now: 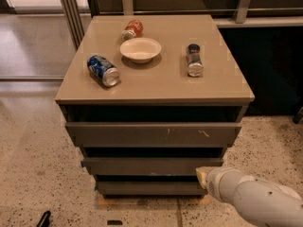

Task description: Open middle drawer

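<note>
The middle drawer point(151, 166) is the plain grey-brown front second from the top of a low cabinet, pushed in about level with the fronts above and below it. My gripper point(202, 175) shows as a cream tip on the white arm point(255, 200) that comes in from the lower right. It sits at the right end of the middle drawer, just under that drawer's lower edge. The larger top front point(154, 134) has pale scratch marks, and the narrow bottom front point(149, 188) lies below.
On the cabinet top point(222, 86) lie a blue can point(103, 70), a white bowl point(140, 49), an orange can point(132, 29) and a dark can point(194, 60). Speckled floor surrounds the cabinet. A dark wall panel stands at right, a metal post at back left.
</note>
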`<state>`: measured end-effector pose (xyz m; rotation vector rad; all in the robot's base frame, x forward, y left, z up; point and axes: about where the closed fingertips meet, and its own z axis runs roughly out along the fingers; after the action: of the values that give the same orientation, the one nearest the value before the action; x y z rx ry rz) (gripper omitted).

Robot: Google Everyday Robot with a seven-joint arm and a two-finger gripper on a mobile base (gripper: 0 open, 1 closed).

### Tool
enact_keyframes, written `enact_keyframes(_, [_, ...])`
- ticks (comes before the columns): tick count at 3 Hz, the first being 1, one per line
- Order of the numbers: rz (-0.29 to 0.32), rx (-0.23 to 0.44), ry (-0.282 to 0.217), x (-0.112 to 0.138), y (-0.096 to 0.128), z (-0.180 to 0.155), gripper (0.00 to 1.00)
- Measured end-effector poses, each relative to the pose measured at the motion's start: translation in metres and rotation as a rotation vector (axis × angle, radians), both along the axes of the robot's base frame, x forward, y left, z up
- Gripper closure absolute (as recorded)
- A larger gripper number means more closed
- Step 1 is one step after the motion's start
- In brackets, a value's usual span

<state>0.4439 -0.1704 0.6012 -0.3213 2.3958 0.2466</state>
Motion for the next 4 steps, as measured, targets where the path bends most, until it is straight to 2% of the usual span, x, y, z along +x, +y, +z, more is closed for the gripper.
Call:
enact_keyframes(1, [-0.038, 0.035, -0.061, 0.024, 0.006, -0.012, 1.0])
enact_keyframes(2, [-0.054, 0.037, -0.103, 0.033, 0.004, -0.006, 1.0])
enact_keyframes(3, [-0.054, 0.037, -0.103, 0.033, 0.004, -0.006, 1.0])
enact_keyframes(4, [-0.095, 0.032, -0.113, 0.028, -0.002, -0.02, 1.0])
